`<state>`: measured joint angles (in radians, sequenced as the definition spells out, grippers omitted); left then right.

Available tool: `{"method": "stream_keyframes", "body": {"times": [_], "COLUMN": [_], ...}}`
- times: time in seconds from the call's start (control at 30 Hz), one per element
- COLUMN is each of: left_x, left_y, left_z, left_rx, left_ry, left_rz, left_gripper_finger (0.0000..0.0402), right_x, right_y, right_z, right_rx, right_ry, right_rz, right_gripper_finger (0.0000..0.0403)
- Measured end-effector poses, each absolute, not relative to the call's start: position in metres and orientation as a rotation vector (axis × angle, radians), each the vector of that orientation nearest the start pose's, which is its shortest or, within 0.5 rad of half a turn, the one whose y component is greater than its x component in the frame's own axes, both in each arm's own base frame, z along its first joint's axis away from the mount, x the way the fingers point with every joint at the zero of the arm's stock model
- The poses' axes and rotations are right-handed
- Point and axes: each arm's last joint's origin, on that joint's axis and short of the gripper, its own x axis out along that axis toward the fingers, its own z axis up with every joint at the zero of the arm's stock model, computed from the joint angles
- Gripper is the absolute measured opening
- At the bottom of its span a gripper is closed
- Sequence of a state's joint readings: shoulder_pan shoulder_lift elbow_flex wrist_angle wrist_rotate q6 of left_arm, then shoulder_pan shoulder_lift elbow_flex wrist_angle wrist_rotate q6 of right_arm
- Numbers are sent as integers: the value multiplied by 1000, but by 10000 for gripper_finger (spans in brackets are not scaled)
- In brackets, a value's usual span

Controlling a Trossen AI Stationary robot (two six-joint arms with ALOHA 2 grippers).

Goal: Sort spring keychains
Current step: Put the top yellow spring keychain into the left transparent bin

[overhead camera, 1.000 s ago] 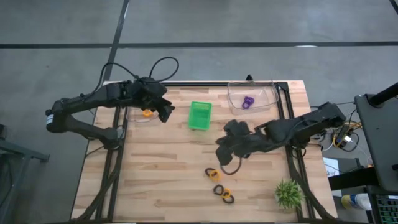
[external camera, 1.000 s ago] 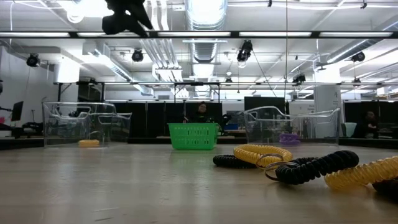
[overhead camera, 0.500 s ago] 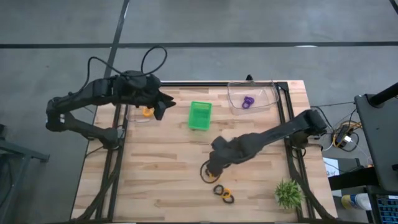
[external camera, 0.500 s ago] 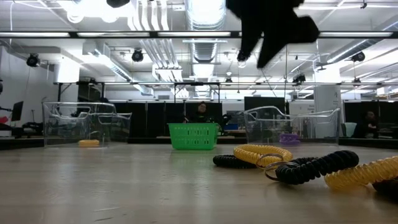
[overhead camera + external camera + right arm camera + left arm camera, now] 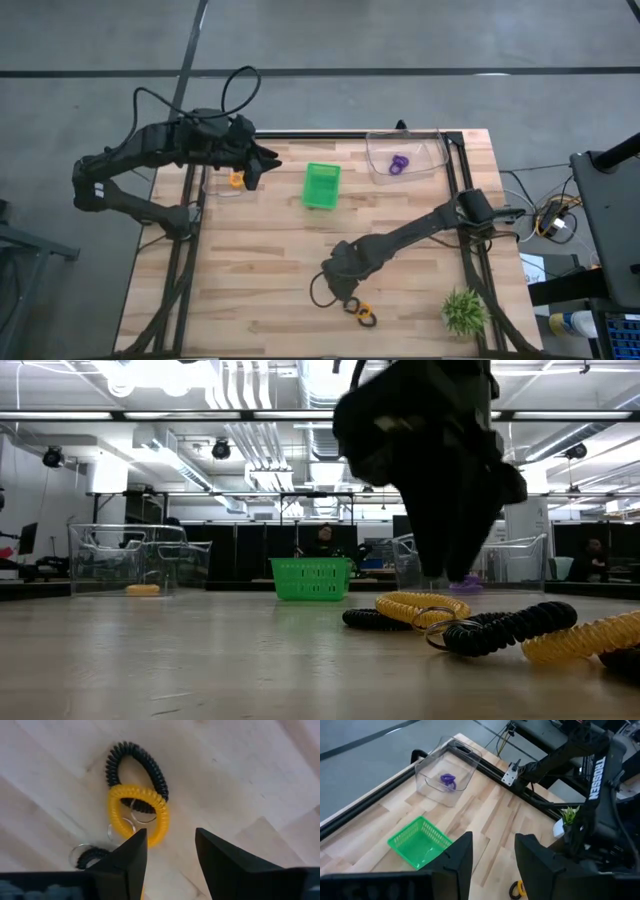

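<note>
High view: right pincer [image 5: 343, 290] over the keychains [image 5: 359, 311] near the worktop's [image 5: 260, 280] front edge; left pincer [image 5: 255, 172] waits by the back-left bin [image 5: 222, 185]. Right wrist view: fingers [image 5: 127, 862] spread, empty, above a yellow coil [image 5: 140, 814] overlapping a black one [image 5: 135, 766]. Best drop straight, pinch one coil only, lift slowly so rings don't snag. Left wrist view: left pincer released.

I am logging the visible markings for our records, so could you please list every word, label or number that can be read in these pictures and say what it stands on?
"TROSSEN", white capitals running down the dark right arm, read in the left wrist view.
Nothing else is readable: no lettering shows on the green basket, the clear bins or the spring keychains.
</note>
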<state>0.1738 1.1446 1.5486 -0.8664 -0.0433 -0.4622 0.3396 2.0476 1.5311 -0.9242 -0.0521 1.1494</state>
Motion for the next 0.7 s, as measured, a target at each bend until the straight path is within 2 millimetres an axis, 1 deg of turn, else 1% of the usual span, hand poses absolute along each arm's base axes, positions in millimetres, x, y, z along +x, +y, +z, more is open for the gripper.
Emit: {"method": "stream_keyframes", "body": {"times": [0.13,0.37,0.53,0.6,0.7], "left_x": [196,196,196,196,196], "left_y": [36,36,36,36,36], "left_z": [452,452,453,453,453], "left_rx": [-483,-484,-486,-486,-487], "left_ry": [405,402,398,395,394], "left_rz": [316,316,316,316,316], "left_gripper_finger": [138,138,138,138,138], "right_x": [375,381,384,385,385], "right_y": [136,135,136,136,135], "right_z": [163,155,146,145,146], "right_rx": [699,680,662,670,688], "right_ry": [1437,1425,1435,1444,1448], "right_rz": [-519,-481,-456,-447,-448], "right_gripper_finger": [153,130,114,101,63]}}
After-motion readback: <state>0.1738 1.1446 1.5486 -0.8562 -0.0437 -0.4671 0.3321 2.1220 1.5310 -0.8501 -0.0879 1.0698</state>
